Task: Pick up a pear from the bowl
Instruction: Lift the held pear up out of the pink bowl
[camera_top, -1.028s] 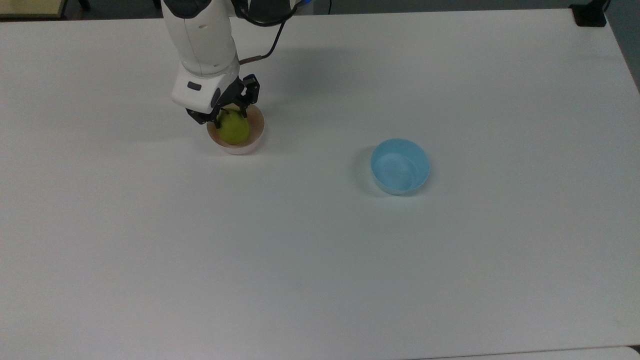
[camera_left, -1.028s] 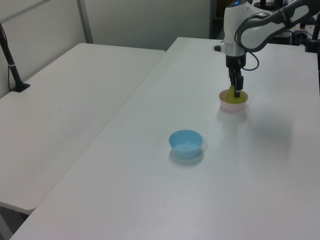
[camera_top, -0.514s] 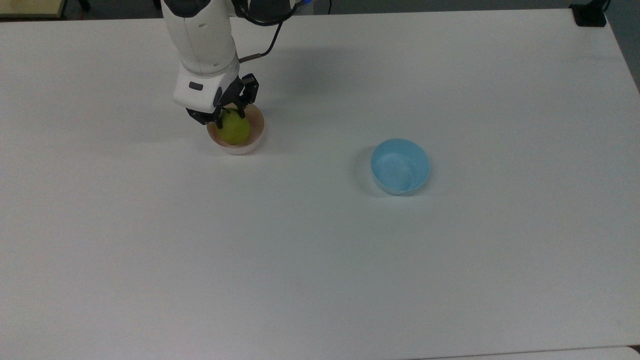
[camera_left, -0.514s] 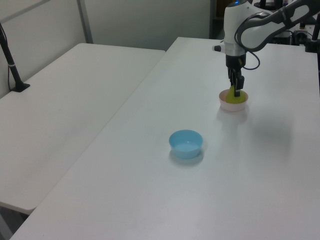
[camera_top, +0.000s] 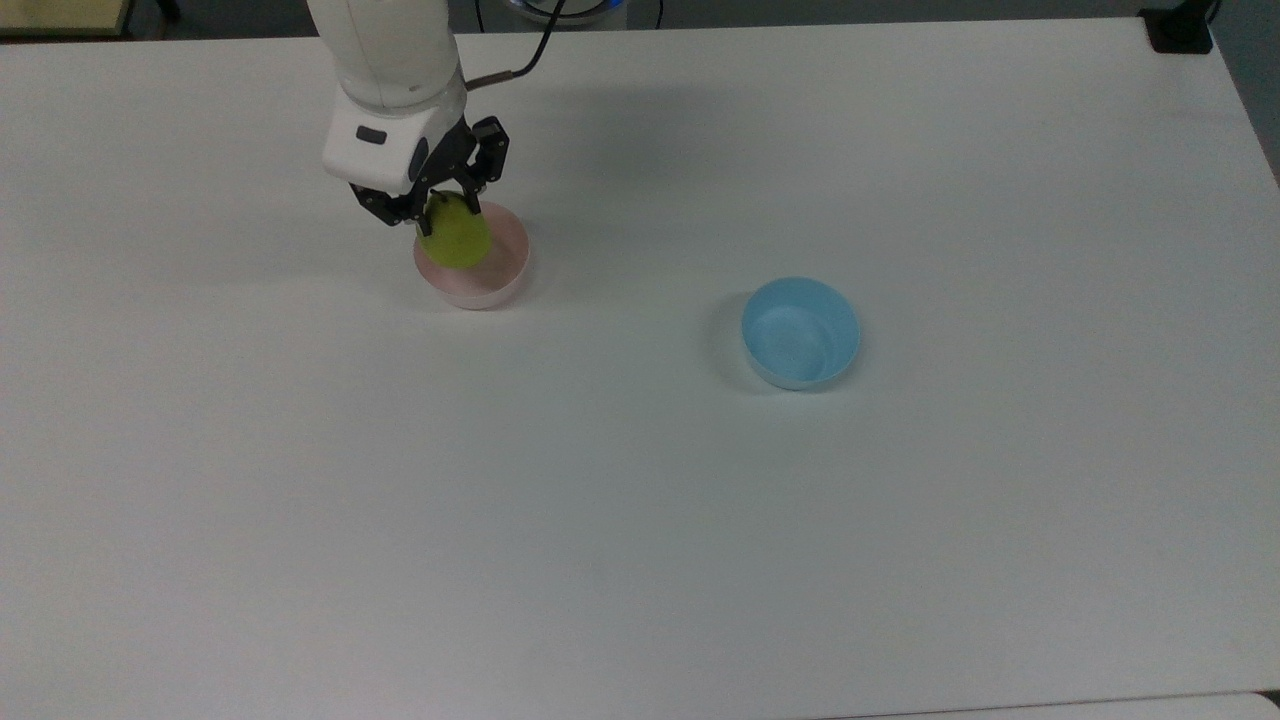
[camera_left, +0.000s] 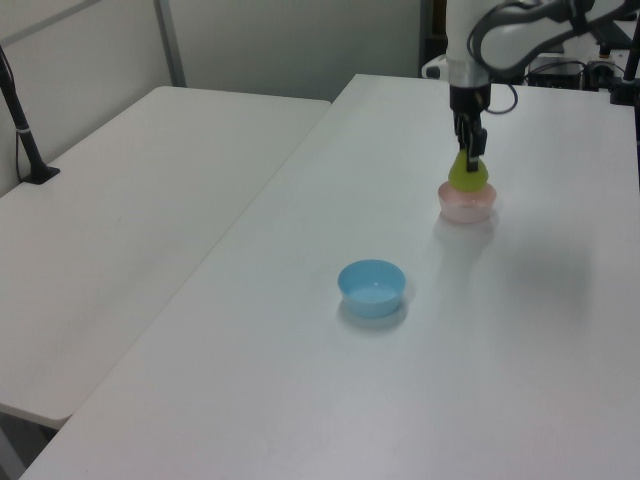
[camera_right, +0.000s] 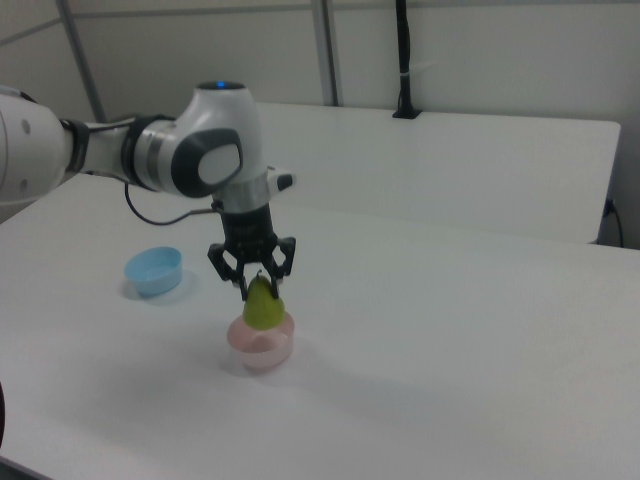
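Note:
My gripper (camera_top: 446, 205) (camera_left: 469, 160) (camera_right: 260, 287) is shut on the narrow top of the yellow-green pear (camera_top: 455, 236) (camera_left: 467, 174) (camera_right: 264, 308). The pear hangs clear above the pale pink bowl (camera_top: 489, 280) (camera_left: 466, 204) (camera_right: 260, 345), just over its rim. In the top view the bowl's inside shows bare to the pear's right. The bowl stands on the white table at the top view's upper left.
A light blue bowl (camera_top: 800, 333) (camera_left: 372, 287) (camera_right: 154, 271) stands apart from the pink one, to the top view's right. The white table (camera_top: 640, 520) spreads wide around both bowls. A second white table (camera_left: 130, 200) adjoins it at the left view's left.
The gripper has risen and carried the pear up out of the pink bowl; one second ago the pear still lay in the bowl. Both bowls have stayed in place.

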